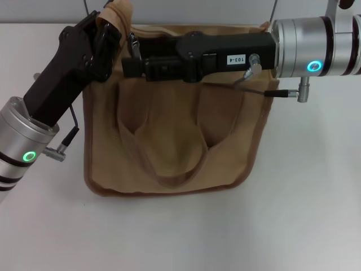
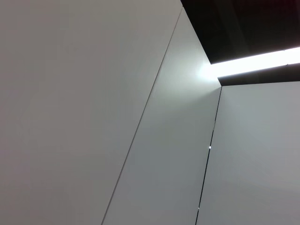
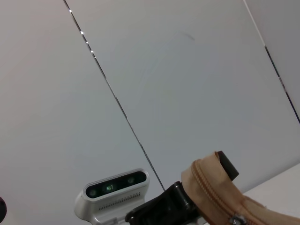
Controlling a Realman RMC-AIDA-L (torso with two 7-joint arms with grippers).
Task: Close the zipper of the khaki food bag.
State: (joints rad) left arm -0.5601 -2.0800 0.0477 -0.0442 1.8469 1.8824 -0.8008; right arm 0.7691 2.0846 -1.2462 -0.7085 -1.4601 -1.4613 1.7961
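The boxy tan canvas khaki food bag (image 1: pixel 169 141), with darker brown piping and two looped fabric handles, is held upright on the white desk (image 1: pixel 282 226), its zippered top edge raised well above the surface. The left hand (image 1: pixel 110 25) is at the bag's far left corner and appears clamped on a raised fold of tan fabric there, holding that end up. The right hand (image 1: pixel 132 59) reaches across the top edge from the right, its black body lying along the seam and its tip close to the left corner, beside a small silver metal piece that is probably the pull tab. Whether its fingers are closed on the tab I cannot tell.

In the right wrist view the tan zipper (image 3: pixel 211 187) runs over the lifted corner with the silver tab low at the frame's edge, near the black fingers of the left hand.

To do this step well, I judge the left hand should keep the corner taut so the teeth stay aligned, while the right hand draws the tab straight along the seam toward the right, staying low and parallel to the bag's top. A slack corner or an upward pull would likely make the slider bind or drag the whole bag across the desk.
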